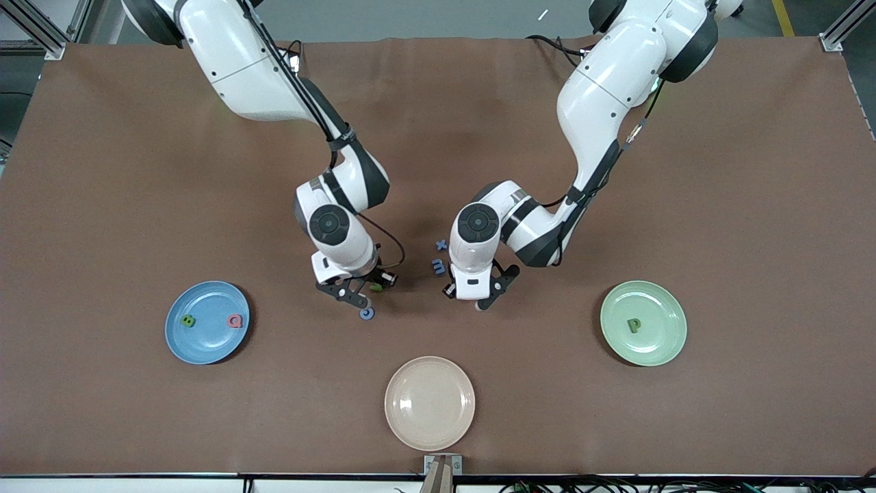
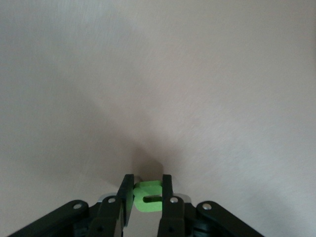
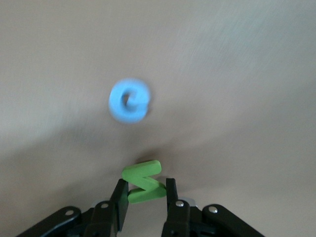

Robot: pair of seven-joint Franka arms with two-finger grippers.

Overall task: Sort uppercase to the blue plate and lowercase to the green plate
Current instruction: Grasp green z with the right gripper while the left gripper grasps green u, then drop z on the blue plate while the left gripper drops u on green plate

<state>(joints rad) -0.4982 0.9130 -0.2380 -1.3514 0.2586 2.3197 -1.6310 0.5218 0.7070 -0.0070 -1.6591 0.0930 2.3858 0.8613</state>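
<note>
A: What are the grippers holding?
B: The right gripper (image 3: pixel 143 197) pinches the small green N piece (image 3: pixel 143 182) just beside the tiny blue C-like letter (image 1: pixel 367 313). The left gripper (image 2: pixel 147 193) pinches the small green n/u piece (image 2: pixel 147 196).
A: And the plates?
B: The round blue plate (image 1: pixel 207 322) holds the green B (image 1: pixel 187 320) and the pinkish-red Q (image 1: pixel 235 320); the round pale green plate (image 1: pixel 643 322) holds the green p (image 1: pixel 634 325).

B (image 1: pixel 187 320) and Q (image 1: pixel 235 320) on blue plate (image 1: pixel 205 346)
</note>
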